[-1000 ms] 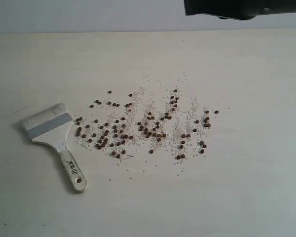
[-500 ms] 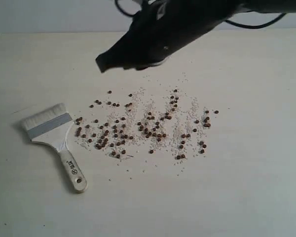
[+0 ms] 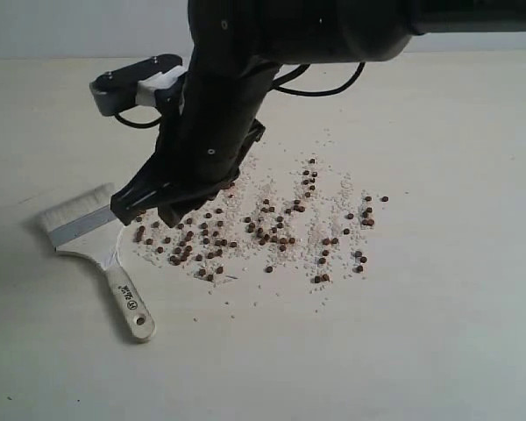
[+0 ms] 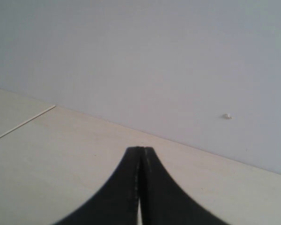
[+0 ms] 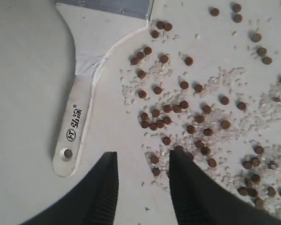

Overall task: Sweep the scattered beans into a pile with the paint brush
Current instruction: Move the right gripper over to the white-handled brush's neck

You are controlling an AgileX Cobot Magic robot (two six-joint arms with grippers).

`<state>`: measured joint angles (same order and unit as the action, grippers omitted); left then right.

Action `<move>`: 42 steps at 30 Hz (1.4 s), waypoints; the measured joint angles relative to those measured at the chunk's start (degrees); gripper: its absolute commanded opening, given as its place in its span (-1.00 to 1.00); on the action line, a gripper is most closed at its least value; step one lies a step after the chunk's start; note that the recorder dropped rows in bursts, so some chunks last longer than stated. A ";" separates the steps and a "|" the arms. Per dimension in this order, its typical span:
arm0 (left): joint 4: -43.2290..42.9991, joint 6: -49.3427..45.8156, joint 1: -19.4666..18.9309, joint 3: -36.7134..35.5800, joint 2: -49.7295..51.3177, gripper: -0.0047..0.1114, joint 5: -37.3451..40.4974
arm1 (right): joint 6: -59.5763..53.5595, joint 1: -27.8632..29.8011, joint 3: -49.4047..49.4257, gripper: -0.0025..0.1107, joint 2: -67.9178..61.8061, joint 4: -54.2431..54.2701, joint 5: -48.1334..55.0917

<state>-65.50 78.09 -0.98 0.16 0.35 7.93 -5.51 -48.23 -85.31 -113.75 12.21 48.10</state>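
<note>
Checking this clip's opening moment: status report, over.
Left gripper shut, away from the work. Right gripper open, empty, near paint brush handle. Brush flat, untouched. Beans scattered, some close to the brush.

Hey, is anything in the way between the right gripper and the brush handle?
Nothing visible. The right gripper, jaws open, hangs at the edge of the beans. Only bare table lies between it and the uncovered brush handle.

Bright, even light; faint shadow beside the paint brush (image 3: 114, 279); wrist views soft.
</note>
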 measured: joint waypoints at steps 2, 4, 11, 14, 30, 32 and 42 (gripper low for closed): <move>0.00 0.00 0.00 0.00 0.00 -0.92 0.00 | 0.00 -0.12 0.00 -0.29 -0.78 0.10 -0.12; 0.00 0.00 0.00 0.00 0.00 -0.92 0.00 | 0.00 -0.12 0.00 -0.29 -1.13 0.97 -1.09; 0.00 0.00 0.00 0.00 0.00 -0.92 0.00 | -2.40 -0.12 -1.42 -0.29 -1.60 7.73 -2.36; 0.00 0.00 0.00 0.00 0.00 -0.92 0.00 | -2.40 -0.12 -4.07 -0.29 -2.99 8.18 0.37; 0.00 0.00 0.00 0.00 0.00 -0.92 0.00 | -8.82 -2.06 -8.21 -0.35 -10.13 18.66 -5.77; 0.00 0.00 0.00 0.00 0.00 -0.92 0.00 | -9.08 -2.20 -8.21 -0.39 -10.35 21.10 -5.86; 0.00 0.00 0.00 0.00 0.00 -0.92 0.00 | -9.18 -2.34 -8.52 -0.40 -10.35 24.64 -10.16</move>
<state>-65.50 78.09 -0.98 0.16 0.35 7.93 -14.69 -50.57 -93.82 -124.10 36.86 37.94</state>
